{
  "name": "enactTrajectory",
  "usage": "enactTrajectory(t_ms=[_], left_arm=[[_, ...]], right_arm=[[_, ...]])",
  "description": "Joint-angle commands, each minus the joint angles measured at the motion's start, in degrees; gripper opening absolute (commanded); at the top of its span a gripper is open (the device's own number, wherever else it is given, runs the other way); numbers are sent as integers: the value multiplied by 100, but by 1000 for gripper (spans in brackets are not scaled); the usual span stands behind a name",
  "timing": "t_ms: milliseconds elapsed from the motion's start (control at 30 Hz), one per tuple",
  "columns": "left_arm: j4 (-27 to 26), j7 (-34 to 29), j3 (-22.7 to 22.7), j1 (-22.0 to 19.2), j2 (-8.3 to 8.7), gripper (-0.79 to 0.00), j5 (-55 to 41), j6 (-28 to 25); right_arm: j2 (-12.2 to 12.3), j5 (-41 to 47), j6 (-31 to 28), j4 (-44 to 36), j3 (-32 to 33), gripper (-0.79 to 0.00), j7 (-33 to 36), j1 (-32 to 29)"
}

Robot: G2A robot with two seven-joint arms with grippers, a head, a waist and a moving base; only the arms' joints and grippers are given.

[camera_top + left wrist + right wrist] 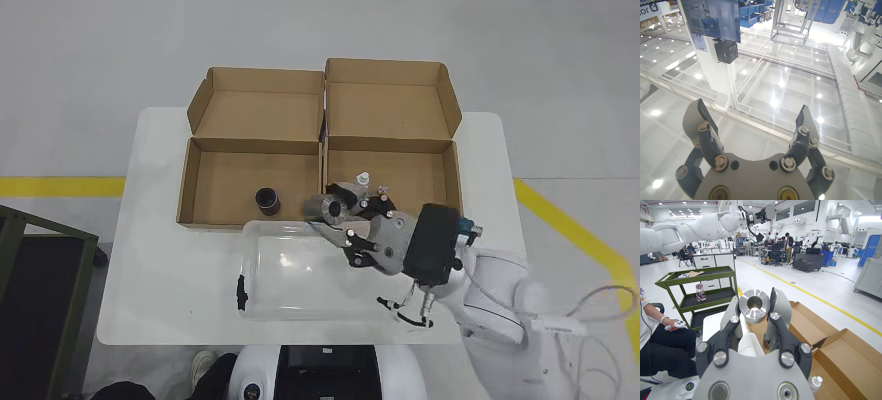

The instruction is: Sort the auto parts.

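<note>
My right gripper [754,297] is shut on a silver metal bushing [754,308] with a round bore, held in the air. In the top view the bushing [330,208] hangs over the front wall where the left cardboard box [225,185] meets the right one [415,175]. A black ring part [267,200] lies on the left box's floor, and it shows again just behind one of my right fingers as a dark part [765,341]. My left gripper [752,105] is open, holds nothing, and points up at the ceiling. My left arm [696,228] is raised high.
A clear plastic bin [300,275] stands in front of the boxes, near the table's front edge. A small white bottle [365,180] lies in the right box. A green cart [696,291] stands beside the table on the left.
</note>
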Motion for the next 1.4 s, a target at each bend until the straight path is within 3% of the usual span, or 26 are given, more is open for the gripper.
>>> enactTrajectory(t_ms=[0,633,1367], left_arm=[[0,0,0,0,0,0,0,0],[0,0,0,0,0,0,0,0],[0,0,0,0,0,0,0,0]], right_arm=[[13,65,-14,-9,91,-785,-128,-41],[108,172,-252,-5,343,-785,-744,-179],[62,-178,86,1157,-981,-785,113,708]])
